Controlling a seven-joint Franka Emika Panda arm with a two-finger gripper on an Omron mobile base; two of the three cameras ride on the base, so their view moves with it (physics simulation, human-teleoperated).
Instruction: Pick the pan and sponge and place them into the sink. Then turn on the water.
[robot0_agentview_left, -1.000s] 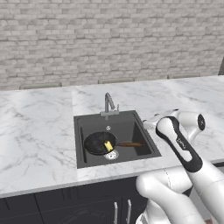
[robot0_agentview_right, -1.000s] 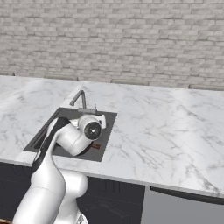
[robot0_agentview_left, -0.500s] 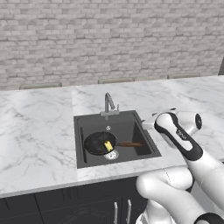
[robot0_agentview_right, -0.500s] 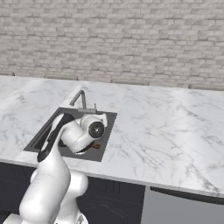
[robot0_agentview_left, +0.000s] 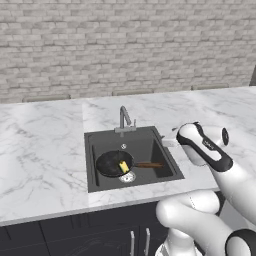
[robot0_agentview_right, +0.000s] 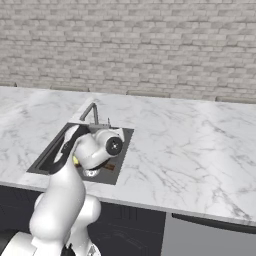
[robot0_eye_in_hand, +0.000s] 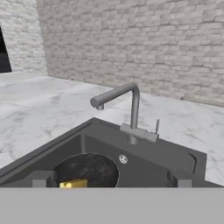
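Observation:
The black pan lies in the dark grey sink, its wooden handle pointing right. The yellow sponge rests inside the pan. In the hand view my gripper is open, its fingertips wide apart with nothing between them. It hovers over the sink's right side, facing the faucet and its side lever. Below it lie the pan and the sponge. No water runs from the spout. In the right base view my arm covers most of the sink.
White marble counter stretches on both sides of the sink, with a grey brick wall behind it. Dark cabinet fronts run below the counter's edge. My arm bends over the counter just right of the sink.
My arm's forward link has swung slightly up and back beside the sink. The pan and the sponge lie where they did, and the gripper has stayed open.

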